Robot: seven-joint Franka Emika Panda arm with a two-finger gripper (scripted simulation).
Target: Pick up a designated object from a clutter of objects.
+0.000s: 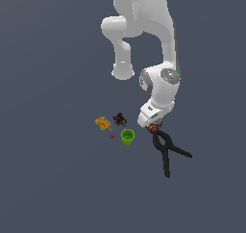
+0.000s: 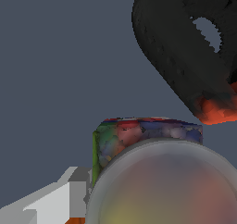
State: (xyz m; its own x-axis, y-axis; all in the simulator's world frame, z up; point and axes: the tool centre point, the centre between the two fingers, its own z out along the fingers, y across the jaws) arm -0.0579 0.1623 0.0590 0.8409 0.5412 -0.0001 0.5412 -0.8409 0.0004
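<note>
Plain dark grey-blue floor [image 1: 53, 179], uniform and featureless, fills both views. Below and around the gripper it bears no pattern. Lighting is even and soft.

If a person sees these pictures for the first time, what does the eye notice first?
The white arm reaches down over the multicoloured can, which fills the lower right of the wrist view. Close beside the can lies the large black clamp. The bright green cup stands on the exterior view's left of them.

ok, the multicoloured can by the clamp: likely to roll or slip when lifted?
The can looks stubby and rigid, so probably stable upright; on its side the round wall would likely roll. Its smooth silver top suggests a slippery surface. The black clamp sits close, so it may get nudged.
</note>
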